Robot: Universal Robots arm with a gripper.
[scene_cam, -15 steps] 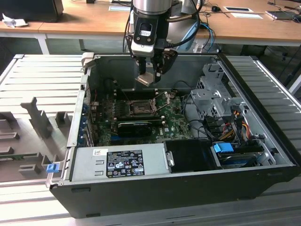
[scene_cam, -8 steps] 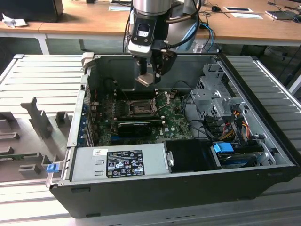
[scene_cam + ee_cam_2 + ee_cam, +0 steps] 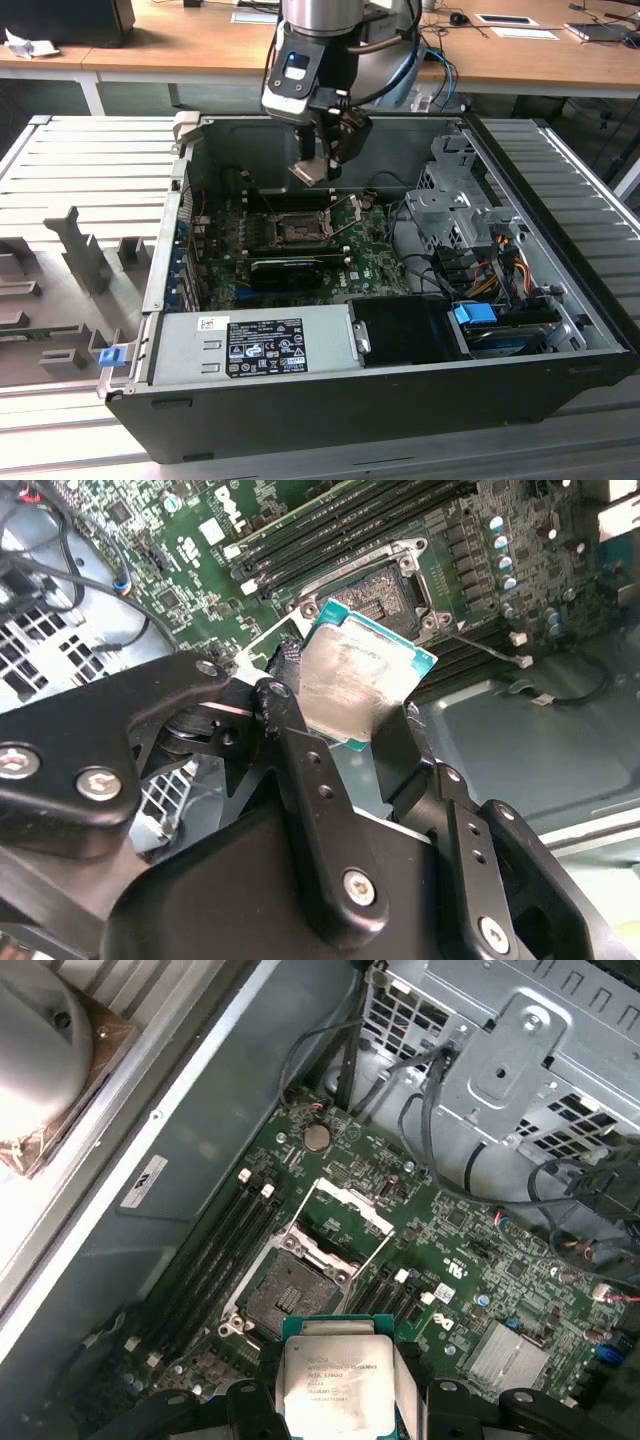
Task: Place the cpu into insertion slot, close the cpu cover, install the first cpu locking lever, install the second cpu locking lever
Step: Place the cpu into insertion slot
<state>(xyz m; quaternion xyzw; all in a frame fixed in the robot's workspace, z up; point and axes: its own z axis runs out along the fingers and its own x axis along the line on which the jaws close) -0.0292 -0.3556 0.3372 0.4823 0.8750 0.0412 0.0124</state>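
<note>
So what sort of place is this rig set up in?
Likely a lab or office workshop rather than a factory line: wooden desks with papers run behind, and an open computer case lies on a slatted metal bench, its motherboard exposed below the gripper holding the cpu.

The arm [image 3: 330, 15] runs off the exterior view's top edge; in the second wrist view the cpu [image 3: 355, 680] hides part of the insertion slot [image 3: 375, 585].
</note>
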